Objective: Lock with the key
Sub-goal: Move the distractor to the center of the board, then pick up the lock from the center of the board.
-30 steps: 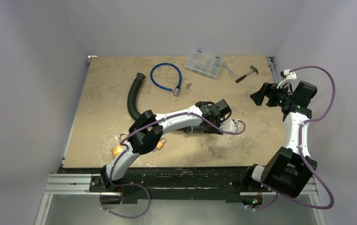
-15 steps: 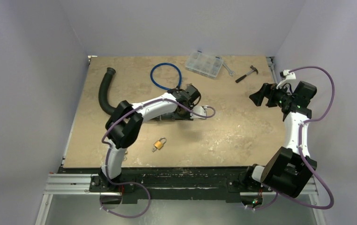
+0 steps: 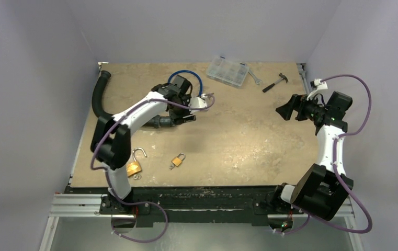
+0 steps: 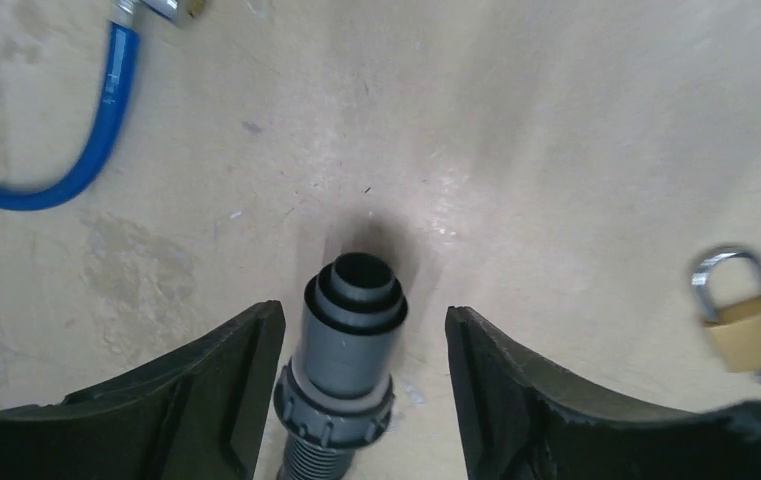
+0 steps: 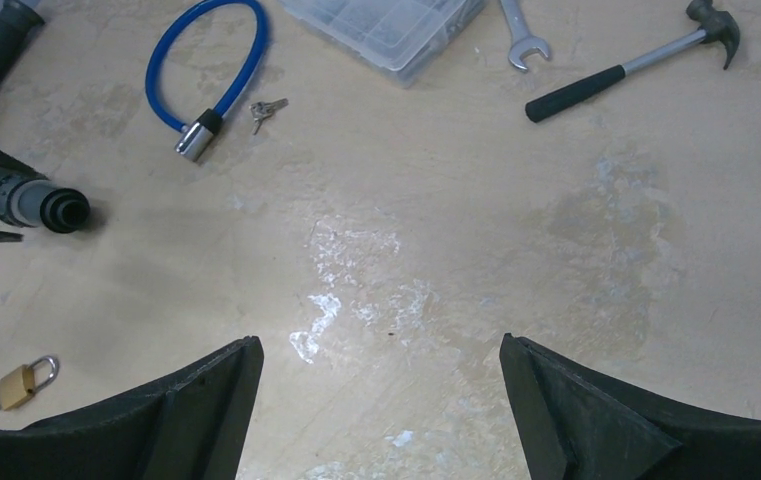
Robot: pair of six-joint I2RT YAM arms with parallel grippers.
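We count two padlocks at the table's [image 3: 249, 141] front left. The small padlock [image 3: 177, 161] lies diagonal, shackle pointing far-right; the large padlock [image 3: 133, 168] has its shackle sprung. The keys [image 5: 268, 107], apparently two, lie beside one cable lock [image 5: 208, 72]. The left gripper [image 4: 363, 312] straddles the hose [image 4: 341, 400], jaws parted and unclamped. The right gripper [image 5: 381, 345] stands wide, empty.

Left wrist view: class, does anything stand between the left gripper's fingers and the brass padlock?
Yes: the grey hose end sits between the fingers. The brass padlock lies off to their right; nothing else visible intervenes.
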